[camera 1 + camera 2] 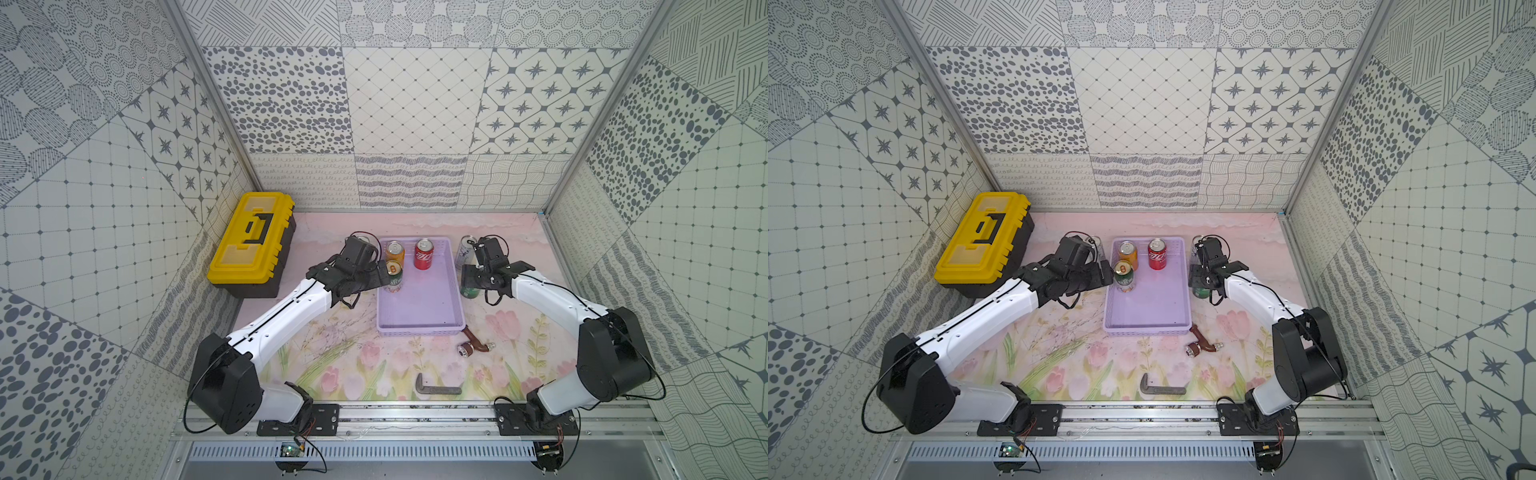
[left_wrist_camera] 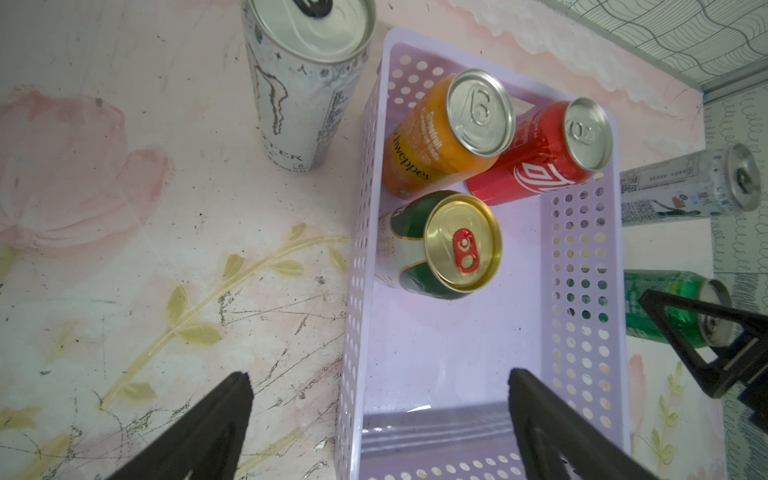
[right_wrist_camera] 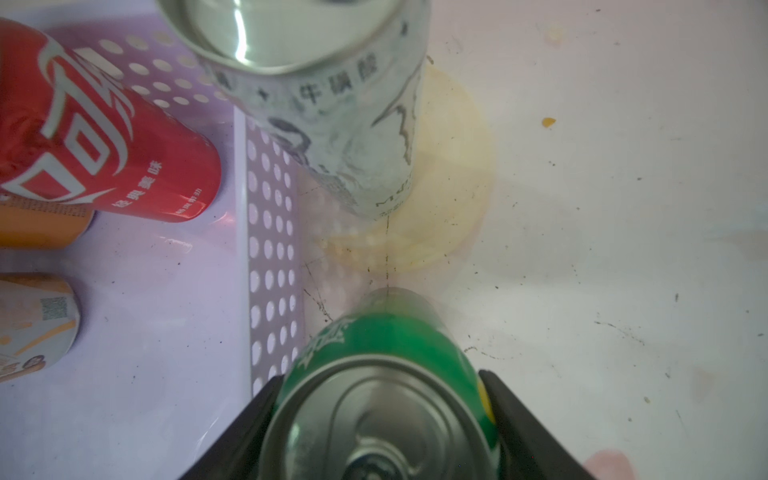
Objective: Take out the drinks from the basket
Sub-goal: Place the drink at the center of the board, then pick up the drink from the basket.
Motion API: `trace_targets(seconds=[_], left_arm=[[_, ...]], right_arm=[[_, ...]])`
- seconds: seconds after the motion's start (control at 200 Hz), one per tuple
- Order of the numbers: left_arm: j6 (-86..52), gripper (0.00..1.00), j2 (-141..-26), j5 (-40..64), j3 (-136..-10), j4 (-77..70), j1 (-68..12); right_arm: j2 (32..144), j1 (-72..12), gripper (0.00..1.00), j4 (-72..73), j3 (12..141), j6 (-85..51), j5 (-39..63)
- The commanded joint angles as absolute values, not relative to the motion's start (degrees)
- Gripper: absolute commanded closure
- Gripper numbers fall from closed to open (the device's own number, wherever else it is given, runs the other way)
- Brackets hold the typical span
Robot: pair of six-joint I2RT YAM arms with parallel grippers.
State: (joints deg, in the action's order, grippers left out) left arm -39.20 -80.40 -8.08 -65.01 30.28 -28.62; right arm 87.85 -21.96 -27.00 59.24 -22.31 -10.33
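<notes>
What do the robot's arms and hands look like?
The left arm and right arm are white tubes with chunky black joints and thin black cables. The left hand and right hand each have two black, pointy, triangle-shaped fingers.

Pretty bright, even light from above, with soft shadows. Wrist views warp at the edges. Up close the green can (image 3: 386, 357) looks smeary, and the silver can (image 3: 332, 124) has glare on its lid.
</notes>
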Motion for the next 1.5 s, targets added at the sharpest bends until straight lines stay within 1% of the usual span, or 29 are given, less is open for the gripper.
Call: trace_targets(seconds=[0.0, 0.135, 0.295, 0.43, 0.55, 0.715, 0.981, 1.496], left_arm=[[-38.59, 0.0, -81.12, -7.56, -65.76, 30.94, -28.56], [-38.72, 0.0, -81.36, -7.47, -65.72, 30.94, -28.57], [-38.76, 0.0, -81.35, -7.08, -65.48, 30.75, -28.56], [-38.49, 0.0, -81.05, -6.42, -65.91, 30.72, -28.74], [-37.66, 0.0, -81.24, -6.16, -67.15, 31.0, -29.33], [-36.26, 0.01, -83.27, -7.04, -69.78, 31.14, -31.89], [-33.89, 0.04, -89.24, -10.77, -75.02, 32.27, -36.54], [-32.28, 0.05, -98.49, -14.16, -82.6, 34.37, -36.61]], right_arm=[[88.06, -22.22, 0.29, -21.36, 60.68, -22.89, -10.68], [88.24, -22.17, 0.21, -21.33, 60.3, -23.44, -10.72], [88.17, -22.19, 0.16, -21.27, 60.2, -24.12, -10.82], [85.49, -22.21, 0.13, -21.27, 60.02, -24.82, -11.19], [81.78, -22.21, 0.12, -20.99, 59.62, -25.66, -11.87], [77.37, -23.45, 0.12, -17.8, 57.57, -24.89, -10.17], [76.0, -25.38, 0.12, -18.15, 57.88, -23.82, -10.43], [74.26, -25.34, 0.12, -16.72, 56.27, -23.53, -10.2]])
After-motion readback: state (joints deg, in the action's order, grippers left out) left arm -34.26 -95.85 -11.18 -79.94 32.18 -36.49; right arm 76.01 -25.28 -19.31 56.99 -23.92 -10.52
